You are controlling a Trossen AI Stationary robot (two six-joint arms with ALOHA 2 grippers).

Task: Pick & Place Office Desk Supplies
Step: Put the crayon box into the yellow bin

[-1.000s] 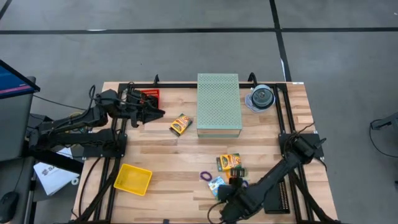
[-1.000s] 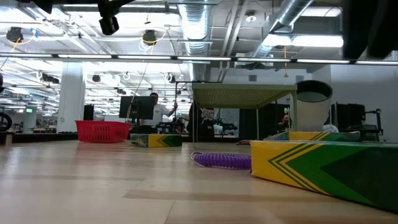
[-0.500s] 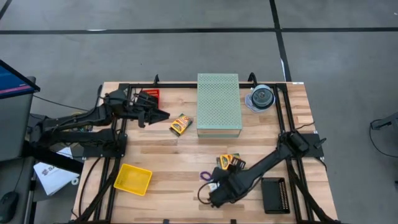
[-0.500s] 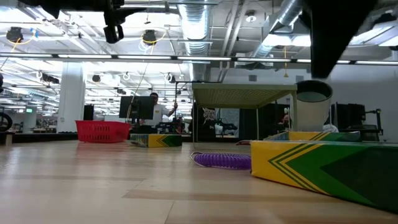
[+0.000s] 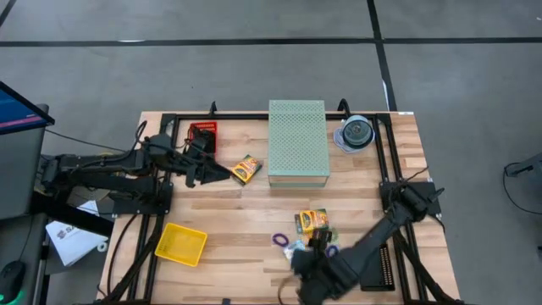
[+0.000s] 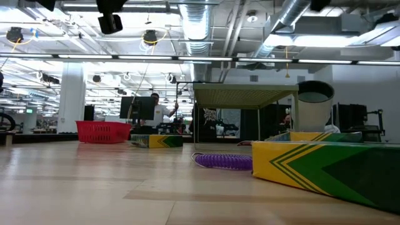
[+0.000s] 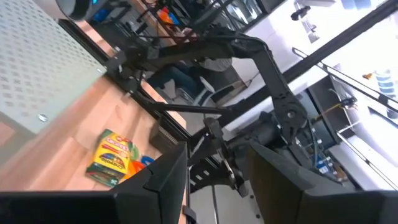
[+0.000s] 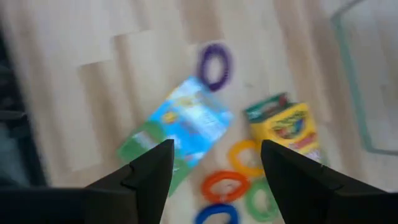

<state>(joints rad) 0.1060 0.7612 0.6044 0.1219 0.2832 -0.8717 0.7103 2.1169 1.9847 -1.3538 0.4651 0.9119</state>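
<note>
Left gripper [image 5: 222, 170] raised over the counter [image 5: 229, 216] near the red basket [image 5: 201, 132], jaws parted and empty, just beside a yellow-orange box [image 5: 246, 169] lying near the pale green perforated box [image 5: 298, 142]. Right gripper [image 5: 298, 258] low at the counter's near edge, jaws spread wide, nothing held. Below them: green-blue packet [image 8: 176, 129], purple loop [image 8: 215, 66], orange loops [image 8: 225, 185], second yellow-orange box [image 8: 287, 126].

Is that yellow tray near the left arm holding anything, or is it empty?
Empty. From above, the yellow tray shows only its bare yellow floor; the loops and boxes lie elsewhere on the table.
</note>
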